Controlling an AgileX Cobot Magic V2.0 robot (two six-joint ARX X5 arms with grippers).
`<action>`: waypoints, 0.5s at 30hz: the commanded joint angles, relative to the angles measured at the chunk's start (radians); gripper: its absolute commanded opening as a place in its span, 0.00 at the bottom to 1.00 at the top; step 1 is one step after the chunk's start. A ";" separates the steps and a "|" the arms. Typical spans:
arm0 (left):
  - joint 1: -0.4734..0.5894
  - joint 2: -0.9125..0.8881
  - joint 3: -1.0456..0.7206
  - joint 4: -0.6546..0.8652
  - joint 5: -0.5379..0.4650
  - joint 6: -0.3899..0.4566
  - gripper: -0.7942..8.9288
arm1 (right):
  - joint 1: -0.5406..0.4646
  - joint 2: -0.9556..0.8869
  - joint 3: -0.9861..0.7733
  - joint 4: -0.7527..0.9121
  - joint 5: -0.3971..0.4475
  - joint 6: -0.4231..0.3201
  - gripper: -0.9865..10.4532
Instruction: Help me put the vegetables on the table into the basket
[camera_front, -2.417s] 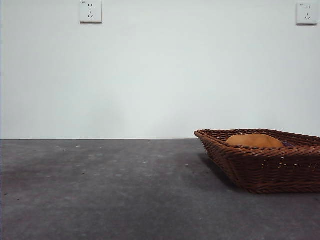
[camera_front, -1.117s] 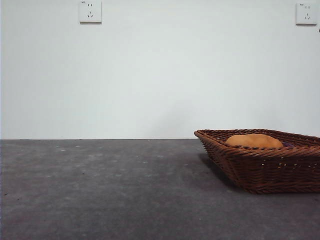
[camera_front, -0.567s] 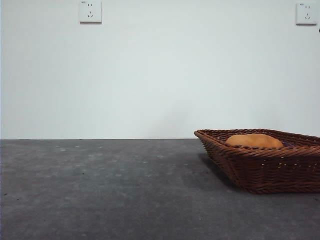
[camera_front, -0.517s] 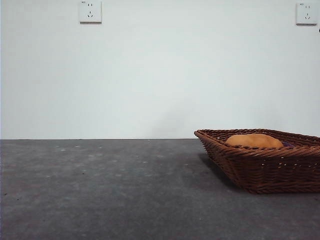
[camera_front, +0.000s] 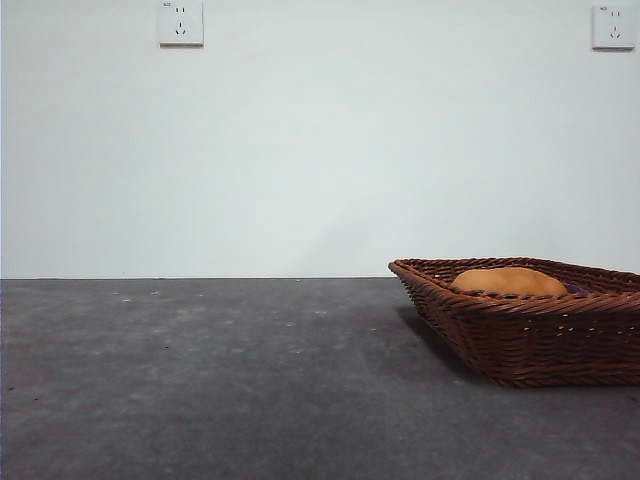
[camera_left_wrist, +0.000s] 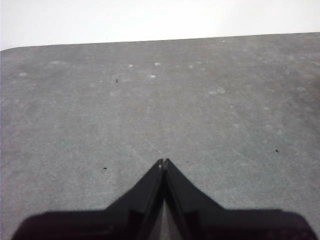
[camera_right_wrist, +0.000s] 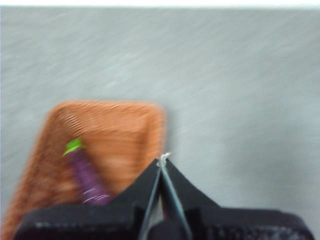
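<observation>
- You see the basket (camera_front: 525, 325) standing on the table (camera_front: 220, 380) at the right edge of the worktop in the front view, cut off by the picture's side.
- Inside it, 1 brown-orange potato (camera_front: 508, 281) rises just above the braided rim.
- A small sliver of purple (camera_front: 574, 288) shows just beside the potato, too little there for you to identify.
- In the blurred right wrist view, the eggplant (camera_right_wrist: 86, 176) lies in the basket (camera_right_wrist: 130, 132) along one side wall, its green stem tip (camera_right_wrist: 73, 146) pointing toward the basket's far end.
- You cannot see the corn cob in any view.
- The right gripper (camera_right_wrist: 163, 159) hangs above the basket's rim, its 2 jaws pressed together at the tips and holding nothing.
- The left gripper (camera_left_wrist: 163, 162) hangs over bare table, well apart from the basket, its 2 jaws also closed tip to tip and empty.
- Neither arm appears in the front view.
- 2 wall sockets (camera_front: 181, 22) sit high on the white wall behind the table.
</observation>
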 joint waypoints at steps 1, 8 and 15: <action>0.003 0.002 -0.010 0.007 -0.001 -0.009 0.08 | 0.008 -0.129 -0.002 0.012 0.049 -0.021 0.09; 0.003 0.007 -0.010 0.007 -0.001 -0.010 0.08 | 0.008 -0.504 -0.091 0.055 0.109 0.027 0.09; 0.003 0.009 -0.010 0.007 -0.001 -0.010 0.08 | 0.008 -0.720 -0.420 0.245 0.176 0.051 0.09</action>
